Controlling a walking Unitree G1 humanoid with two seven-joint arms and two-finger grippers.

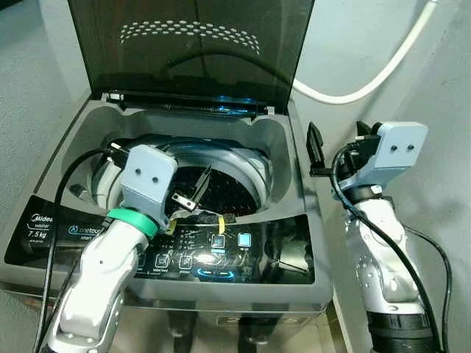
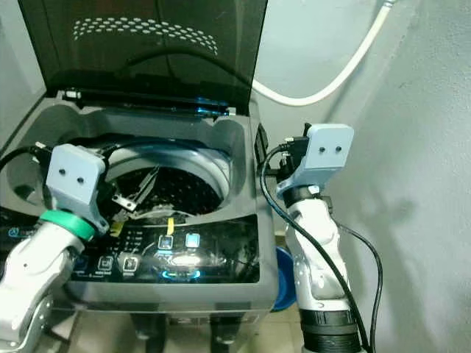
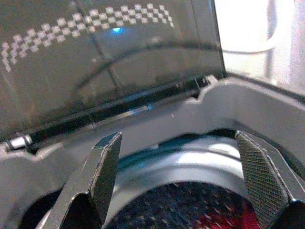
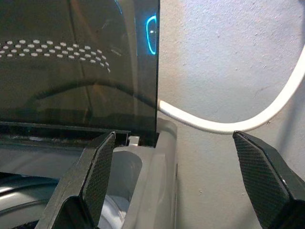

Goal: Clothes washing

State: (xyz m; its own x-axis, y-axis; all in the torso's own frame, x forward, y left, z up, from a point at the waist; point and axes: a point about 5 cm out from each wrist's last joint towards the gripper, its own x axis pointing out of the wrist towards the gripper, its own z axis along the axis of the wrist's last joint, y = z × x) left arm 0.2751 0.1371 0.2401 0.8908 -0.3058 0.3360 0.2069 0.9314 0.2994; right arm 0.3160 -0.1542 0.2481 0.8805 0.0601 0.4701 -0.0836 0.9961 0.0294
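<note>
Two grippers are up at the washing machine (image 1: 81,140), and both are spread wide with nothing between their fingers. The lid (image 1: 191,44) stands raised at twelve o'clock, and the drum (image 1: 221,187) lies open beneath it. Down in the drum something dark with a touch of red shows in the left wrist view; it looks like laundry (image 3: 214,220), though I cannot make out what pieces. So I judge the loading to be the step in hand or just finished.

The left gripper (image 1: 193,197) hangs over the front rim of the drum, fingers pointing in toward the mouth. The right gripper (image 1: 316,151) is held off the machine's side at about three o'clock, near its top edge and apart from it, facing the lid's edge and the wall (image 1: 441,88).

The control panel (image 1: 221,250) at six o'clock is lit, its blue buttons glowing. To my eye the next move calls for either dropping the lid or pressing a button, and for the lid the left gripper must first clear the opening, or the lid would come down on it.

A white hose (image 1: 368,81) curves across the wall behind, at one to two o'clock. The left arm's black cable (image 1: 70,184) loops over the machine's top at nine o'clock and could snag on the rim. A blue tub (image 2: 285,279) sits on the floor beside the machine, close to the right arm.
</note>
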